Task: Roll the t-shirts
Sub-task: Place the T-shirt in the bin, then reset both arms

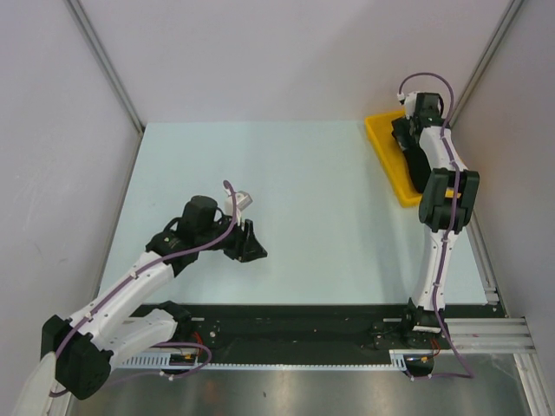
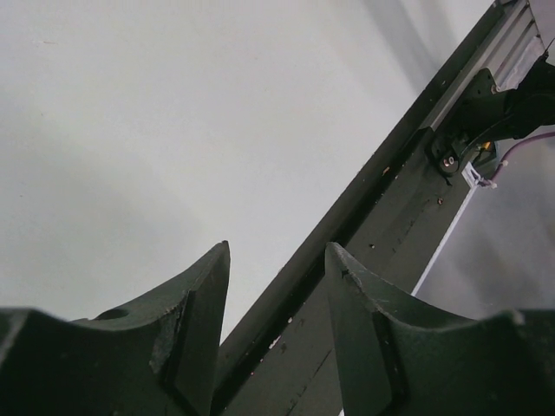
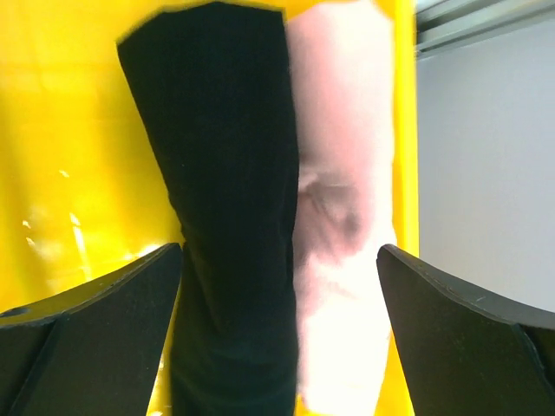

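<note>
Fully apart, right jaws flanking t-shirts (image 3: 230, 217)

This is a robotics lab test cell, not a lived-in room. A pale, smooth rectangular tabletop (image 1: 303, 217) sits boxed in by plain white panel walls (image 1: 286, 52) held in bare aluminium frame struts (image 1: 104, 61). Two white-and-black jointed robot arms, the left arm (image 1: 130, 282) and the right arm (image 1: 429, 269), are bolted to a long black metal mounting plate (image 1: 295, 325) along the near edge, beside a ribbed silver aluminium extrusion rail (image 1: 490, 334). Thin purple cables (image 1: 425, 75) run along the arms. A shallow yellow plastic tray (image 1: 381, 134) lies at the far right corner.
</note>
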`<state>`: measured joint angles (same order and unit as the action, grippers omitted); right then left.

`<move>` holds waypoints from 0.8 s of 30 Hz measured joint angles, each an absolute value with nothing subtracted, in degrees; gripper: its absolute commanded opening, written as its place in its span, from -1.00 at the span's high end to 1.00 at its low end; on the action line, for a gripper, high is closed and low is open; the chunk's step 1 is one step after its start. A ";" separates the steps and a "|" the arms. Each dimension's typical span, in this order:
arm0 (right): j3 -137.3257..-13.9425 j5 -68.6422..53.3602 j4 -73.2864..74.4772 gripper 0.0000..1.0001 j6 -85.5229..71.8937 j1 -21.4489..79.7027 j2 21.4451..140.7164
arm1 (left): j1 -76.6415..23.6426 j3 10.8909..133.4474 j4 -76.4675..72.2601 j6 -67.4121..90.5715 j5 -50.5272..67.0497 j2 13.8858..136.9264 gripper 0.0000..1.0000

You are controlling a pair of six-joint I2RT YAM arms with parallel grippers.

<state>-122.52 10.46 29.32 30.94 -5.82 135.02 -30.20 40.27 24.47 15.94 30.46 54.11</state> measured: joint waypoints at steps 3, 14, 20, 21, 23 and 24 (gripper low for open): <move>-117.08 11.99 25.26 -0.99 26.39 -4.86 130.63 | -30.20 40.27 24.47 15.94 30.44 53.78 -0.08; -94.24 28.64 12.49 -0.99 7.09 14.13 101.56 | -30.17 40.16 24.58 15.64 28.49 52.07 -0.99; -75.64 29.32 16.49 -0.99 -8.78 26.94 80.58 | -30.17 40.16 24.62 16.95 23.81 50.33 -0.99; -71.85 29.30 17.26 -0.99 -11.25 29.17 77.25 | -30.17 40.16 24.60 17.30 22.87 49.78 -0.99; -65.32 29.08 19.03 -0.99 -15.59 33.63 72.07 | -30.17 39.88 24.27 18.59 19.88 48.14 -0.99; -62.81 29.02 19.38 -1.00 -17.12 35.29 70.32 | -30.17 39.51 23.90 19.22 18.81 47.42 -0.99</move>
<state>-62.81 29.02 19.38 -17.12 35.29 70.32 -30.17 39.51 23.90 19.22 18.81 47.42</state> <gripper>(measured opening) 0.994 0.995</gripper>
